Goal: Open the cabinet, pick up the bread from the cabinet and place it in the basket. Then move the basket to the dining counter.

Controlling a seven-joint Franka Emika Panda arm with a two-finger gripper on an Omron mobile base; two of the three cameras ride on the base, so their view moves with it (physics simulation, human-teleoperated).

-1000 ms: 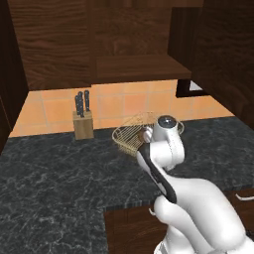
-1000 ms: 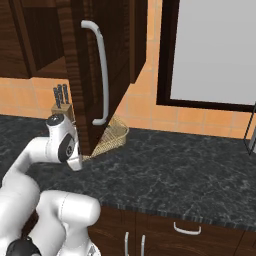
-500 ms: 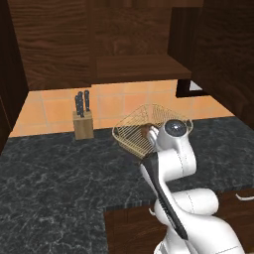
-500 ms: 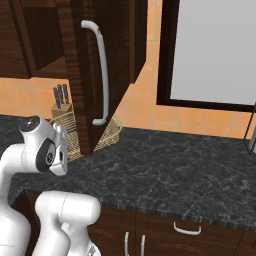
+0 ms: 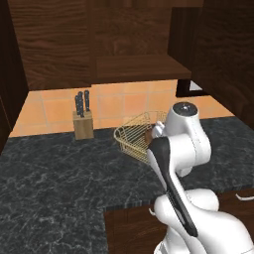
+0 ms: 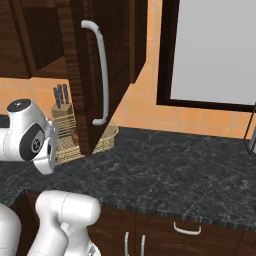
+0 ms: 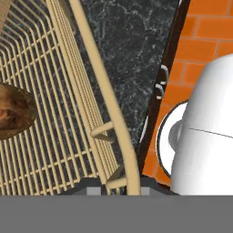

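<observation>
bread point(image 7: 13, 111) cut off in basket point(image 7: 98, 100) | claw tips hidden, clamped on basket rim | cabinet point(image 6: 100, 70) door hides basket side

My basket point(image 5: 133, 136) is golden-yellow wire. The bread point(image 7: 13, 110) in it is mottled brown. The counter point(image 6: 170, 175) is black stone with pale speckled veins. The cabinet point(image 6: 115, 60) is dark brown wood grain with a silver handle point(image 6: 101, 70); wall tiles point(image 5: 124, 101) are orange.

Even, flat rendered light, sharp throughout, dim under the dark cabinet point(image 5: 59, 44).
</observation>
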